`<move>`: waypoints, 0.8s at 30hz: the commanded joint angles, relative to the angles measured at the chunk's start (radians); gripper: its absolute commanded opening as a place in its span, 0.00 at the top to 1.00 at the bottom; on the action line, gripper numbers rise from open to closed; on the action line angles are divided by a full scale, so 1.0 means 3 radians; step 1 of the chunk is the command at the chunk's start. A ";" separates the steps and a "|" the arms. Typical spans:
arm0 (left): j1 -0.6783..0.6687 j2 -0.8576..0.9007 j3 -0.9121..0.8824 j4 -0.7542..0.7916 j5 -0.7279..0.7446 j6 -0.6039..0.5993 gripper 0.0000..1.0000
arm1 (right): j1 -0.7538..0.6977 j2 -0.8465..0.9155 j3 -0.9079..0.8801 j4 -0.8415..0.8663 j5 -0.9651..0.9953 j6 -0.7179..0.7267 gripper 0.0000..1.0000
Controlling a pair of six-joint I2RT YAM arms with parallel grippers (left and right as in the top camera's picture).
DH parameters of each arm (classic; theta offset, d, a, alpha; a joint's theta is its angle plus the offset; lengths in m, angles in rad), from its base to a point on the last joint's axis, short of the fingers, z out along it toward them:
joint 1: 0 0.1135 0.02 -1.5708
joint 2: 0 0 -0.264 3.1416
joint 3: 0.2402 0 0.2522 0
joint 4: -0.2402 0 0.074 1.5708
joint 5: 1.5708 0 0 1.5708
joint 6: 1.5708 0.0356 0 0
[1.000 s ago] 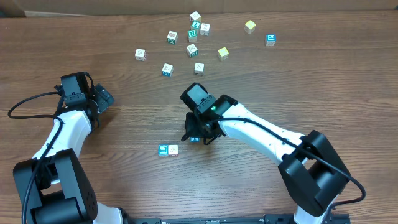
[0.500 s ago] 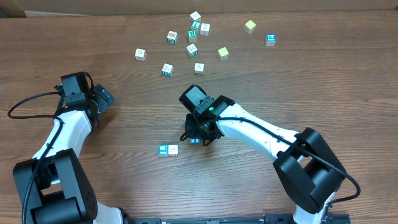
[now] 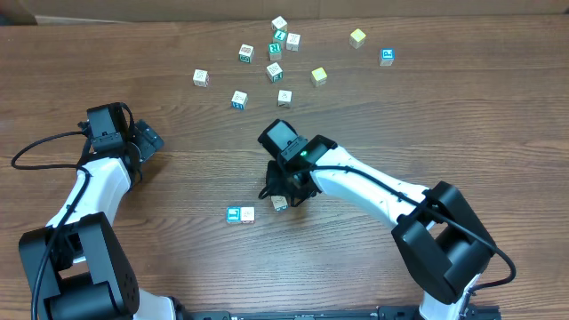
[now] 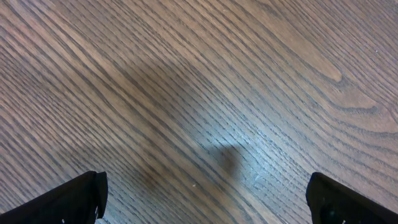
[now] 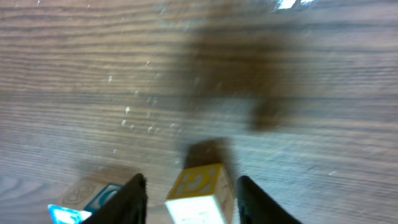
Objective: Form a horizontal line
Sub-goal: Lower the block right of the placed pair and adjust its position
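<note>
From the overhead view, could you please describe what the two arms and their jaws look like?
Both are built alike: the left arm and right arm have smooth white links between boxy black joint housings. A thin black cable loops beside the left arm, and another runs along the right. A small green light glows near the right wrist. The jaws are plain black in both wrist views.

Robot lab setup is indicated: left arm (image 3: pixel 89 191) and right arm (image 3: pixel 373 191) with cable (image 3: pixel 40 147) are mounted at a wood-grain table (image 3: pixel 462 116), letter cubes (image 3: pixel 275 71) scattered, cardboard (image 3: pixel 133 7) behind.
</note>
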 commanded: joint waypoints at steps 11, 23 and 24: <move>-0.0004 -0.0017 0.0043 0.0003 -0.0045 0.0013 0.00 | -0.0387 0.0010 -0.0033 -0.0183 -0.0367 -0.0011 0.96; -0.0004 -0.0017 0.0043 0.0003 -0.0045 0.0011 0.00 | -0.0365 0.0011 -0.0301 0.0118 -0.0712 0.0308 0.96; -0.0004 -0.0017 0.0043 0.0003 -0.0045 0.0013 0.00 | -0.0365 0.0018 -0.0301 0.0123 -0.0701 0.0309 0.96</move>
